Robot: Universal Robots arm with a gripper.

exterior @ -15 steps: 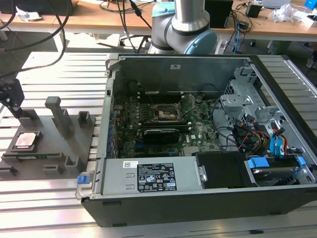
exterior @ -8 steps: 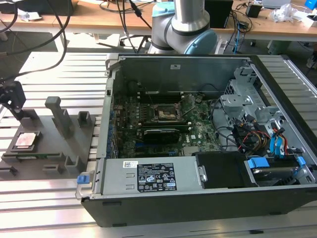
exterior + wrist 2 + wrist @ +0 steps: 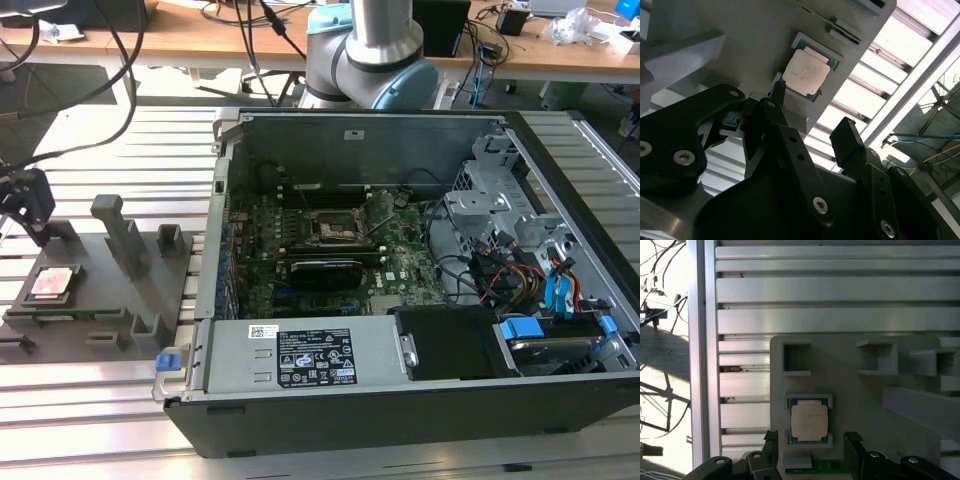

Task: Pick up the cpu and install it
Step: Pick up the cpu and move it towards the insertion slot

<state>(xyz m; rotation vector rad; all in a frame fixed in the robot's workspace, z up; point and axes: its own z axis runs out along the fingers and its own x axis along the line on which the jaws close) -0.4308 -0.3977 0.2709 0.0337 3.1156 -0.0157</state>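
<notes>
The cpu point(image 3: 52, 283) is a small square chip with a pinkish shiny top. It lies flat in a square recess of the grey fixture tray point(image 3: 110, 310), at the exterior view's left. My black gripper point(image 3: 37, 232) hangs just above the tray's back corner, a little behind the chip. In both wrist views the cpu point(image 3: 810, 421) point(image 3: 805, 73) lies just ahead of my gripper point(image 3: 811, 442) point(image 3: 812, 114). The gripper is open and its two fingers stand wide apart, holding nothing. The black socket point(image 3: 335, 228) sits on the green motherboard inside the computer case point(image 3: 300, 400).
Upright pegs and pockets point(image 3: 120, 235) rise from the tray close to the chip. The open case stands at the exterior view's right of the tray, with a power supply point(image 3: 300, 355) along its front and drive bays with cables point(image 3: 540, 290). Slatted aluminium table point(image 3: 840, 290) lies underneath.
</notes>
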